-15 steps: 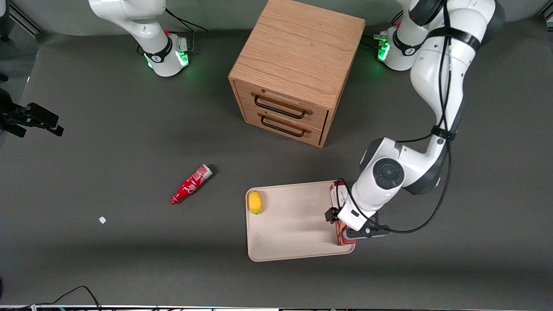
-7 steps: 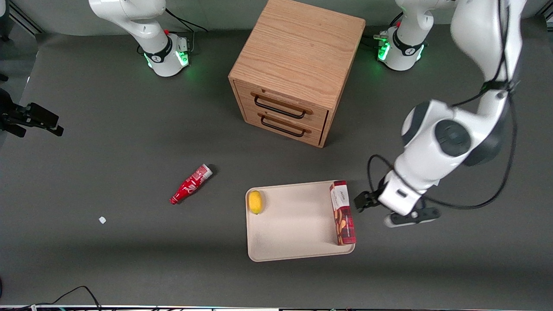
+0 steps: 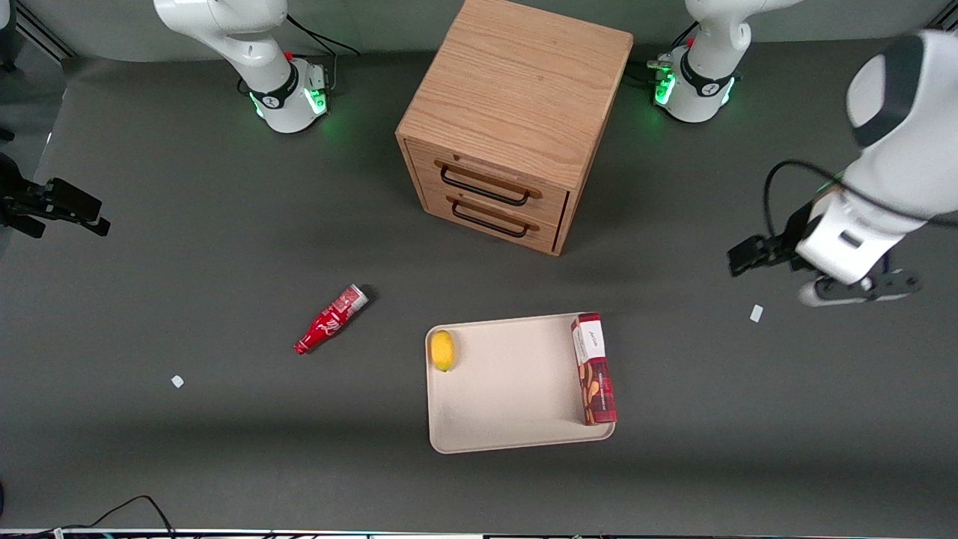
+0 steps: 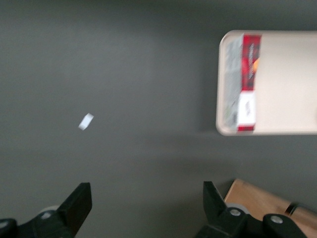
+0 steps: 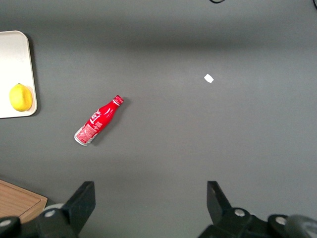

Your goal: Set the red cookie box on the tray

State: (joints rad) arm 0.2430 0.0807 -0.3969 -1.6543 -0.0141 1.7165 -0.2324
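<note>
The red cookie box (image 3: 595, 368) lies flat on the cream tray (image 3: 509, 397), along the tray's rim toward the working arm's end. Nothing touches it. The left wrist view shows the same red cookie box (image 4: 246, 84) with its white end panel, lying on the tray (image 4: 290, 79). My left gripper (image 3: 838, 263) hangs high over bare table, well away from the tray toward the working arm's end. Its gripper (image 4: 146, 198) is open, with only grey table between the fingers.
A lemon (image 3: 442, 349) sits on the tray's edge nearest the parked arm. A wooden two-drawer cabinet (image 3: 516, 120) stands mid-table. A red soda bottle (image 3: 330, 320) lies toward the parked arm's end. One white scrap (image 3: 756, 313) lies near my gripper; another white scrap (image 3: 177, 381) lies beside the bottle.
My gripper has let go of the cookie box, lifted and swung away toward the working arm's end of the table. The box stays where it lay on the tray.
</note>
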